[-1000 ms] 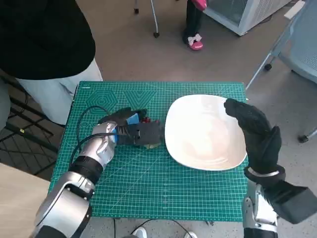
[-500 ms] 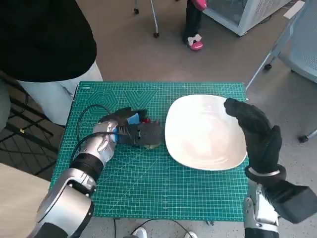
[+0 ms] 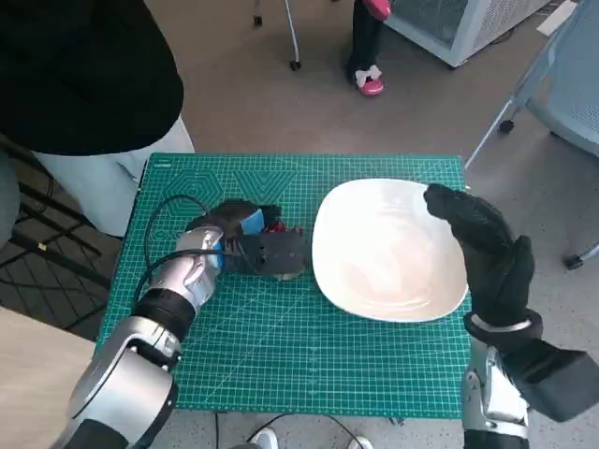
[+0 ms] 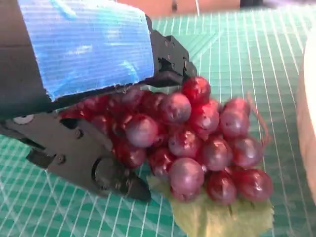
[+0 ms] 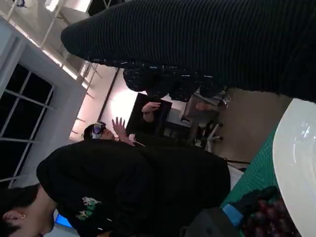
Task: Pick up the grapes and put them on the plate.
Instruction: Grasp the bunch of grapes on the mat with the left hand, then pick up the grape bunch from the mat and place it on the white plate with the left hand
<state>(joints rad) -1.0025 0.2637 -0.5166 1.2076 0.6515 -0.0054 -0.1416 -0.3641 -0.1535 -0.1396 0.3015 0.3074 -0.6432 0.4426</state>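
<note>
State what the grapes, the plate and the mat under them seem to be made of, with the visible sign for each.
Grapes: probably plastic imitation; uniform glossy red berries and a flat, pale green leaf.
Plate: looks like glazed ceramic or melamine; smooth white with soft highlights, which one is unclear.
Cutting mat: likely rubbery vinyl; matte green, printed with a white grid.

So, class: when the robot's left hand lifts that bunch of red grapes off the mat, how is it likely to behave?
The grapes form a loose cluster on thin stems, so the bunch will probably sag and swing rather than stay rigid. Their skins look smooth and shiny, so they may slip against the left hand fingers. The round berries could roll if any detach; the leaf beneath looks floppy.
</note>
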